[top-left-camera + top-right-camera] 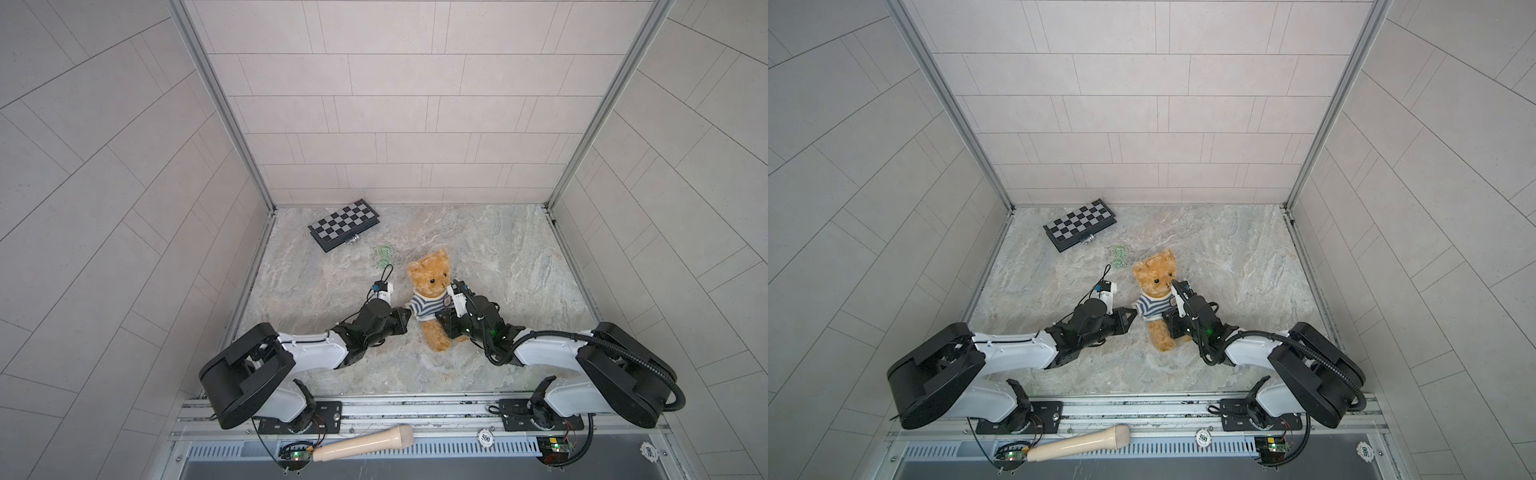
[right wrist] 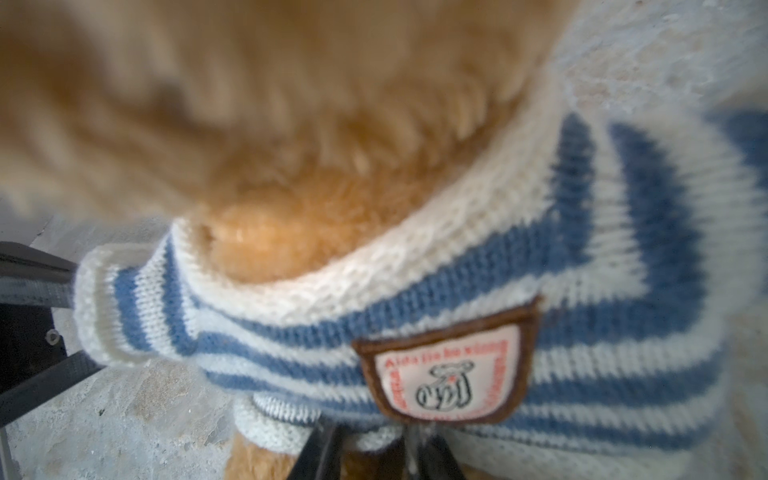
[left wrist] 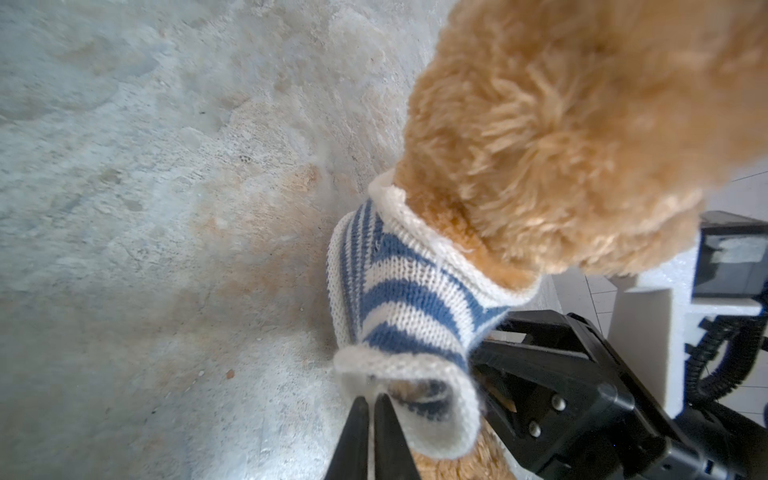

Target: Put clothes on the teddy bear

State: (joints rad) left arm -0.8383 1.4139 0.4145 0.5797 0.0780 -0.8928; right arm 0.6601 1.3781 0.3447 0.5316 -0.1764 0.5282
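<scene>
We have the teddy bear (image 1: 430, 276) propped on the marble tabletop (image 1: 498, 257) between our two grippers. Its blue-and-white striped sweater (image 1: 428, 305) is already over the head and torso.

The left gripper (image 3: 372, 399) has its fingers pressed almost together on the white rim of the sleeve cuff (image 3: 415, 365). A little brown fur shows just past the fingertips, inside the cuff opening, so we judge the paw is not yet through.

The right gripper (image 2: 374, 444) is clamped on the sweater's lower hem (image 2: 270, 426). The knit is bunched between its fingers, and the sewn badge (image 2: 446, 374) sits just beyond them.

The step in hand looks like seating the sleeve and settling the sweater down the body.

- **Left pull:** we draw the cuff along the line of the arm, towards the shoulder beyond the fingertips, so the paw slides out. Pulling sideways would only stretch the knit.
- **Right hold:** the right fingers stay steady on the hem as the counter-hold, or ease it down gently. The bear is light and soft and will tip or drag towards whichever side pulls harder.
- **Grip:** the left pinch has only the cuff's rim, so we favour short, slow pulls. If the yarn slips out, we re-grip deeper with a finger on either side of the cuff wall.
- **Check:** watch the neckline. If it rides up against the chin, we are pulling too far.
</scene>
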